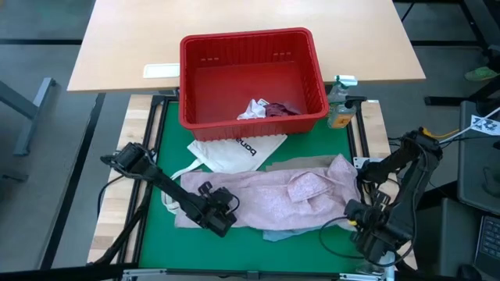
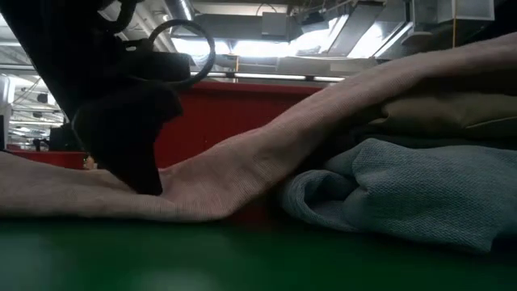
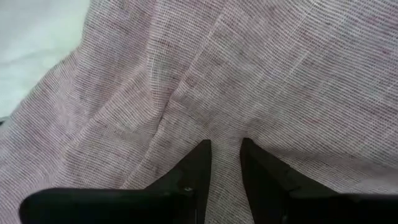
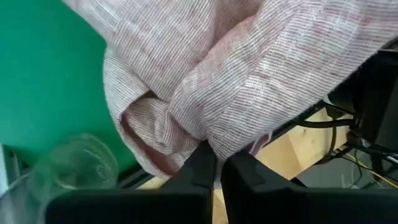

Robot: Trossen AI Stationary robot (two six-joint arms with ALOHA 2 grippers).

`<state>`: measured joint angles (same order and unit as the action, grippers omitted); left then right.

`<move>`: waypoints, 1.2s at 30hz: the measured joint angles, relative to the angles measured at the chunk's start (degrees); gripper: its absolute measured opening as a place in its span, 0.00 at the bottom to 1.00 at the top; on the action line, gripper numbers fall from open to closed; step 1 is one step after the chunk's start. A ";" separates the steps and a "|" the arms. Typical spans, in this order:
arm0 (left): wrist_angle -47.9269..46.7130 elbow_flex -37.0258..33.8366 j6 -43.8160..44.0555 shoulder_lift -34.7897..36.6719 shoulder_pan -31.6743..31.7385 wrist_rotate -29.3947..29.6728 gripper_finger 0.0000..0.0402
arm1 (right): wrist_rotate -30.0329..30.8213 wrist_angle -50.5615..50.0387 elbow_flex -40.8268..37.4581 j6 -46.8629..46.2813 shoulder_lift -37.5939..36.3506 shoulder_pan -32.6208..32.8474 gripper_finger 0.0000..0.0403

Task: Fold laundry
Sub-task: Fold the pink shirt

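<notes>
I am working the mottled pink garment (image 1: 273, 195), which is lying spread just in front of the red basket (image 1: 251, 74) on the counter (image 1: 160, 234); the left gripper (image 3: 224, 163) is pressing narrow fingers into its near-left part, and the right gripper (image 4: 219, 163) is pinching a bunched fold at its right edge. I judge this the spreading step, already under way. The garments underneath are mostly hidden, and I cannot tell whether the left fingers are gripping cloth.
</notes>
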<state>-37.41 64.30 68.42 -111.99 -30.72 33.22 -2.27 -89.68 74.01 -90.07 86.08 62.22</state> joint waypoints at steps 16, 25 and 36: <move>-18.41 -0.27 -0.02 -0.41 -0.13 -0.54 0.21 | 1.00 -0.34 5.00 7.92 -0.65 -0.02 0.01; -26.72 -0.40 -0.07 -0.58 -1.39 -4.37 0.21 | 2.14 -0.25 5.89 14.28 -0.65 -0.02 0.05; -27.50 -0.42 1.54 -0.60 -4.94 -4.65 0.21 | 2.09 -0.27 5.89 18.81 -0.65 0.00 0.06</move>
<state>-64.91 63.88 69.96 -112.60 -35.66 28.57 -0.19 -89.95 79.90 -71.26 85.43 62.22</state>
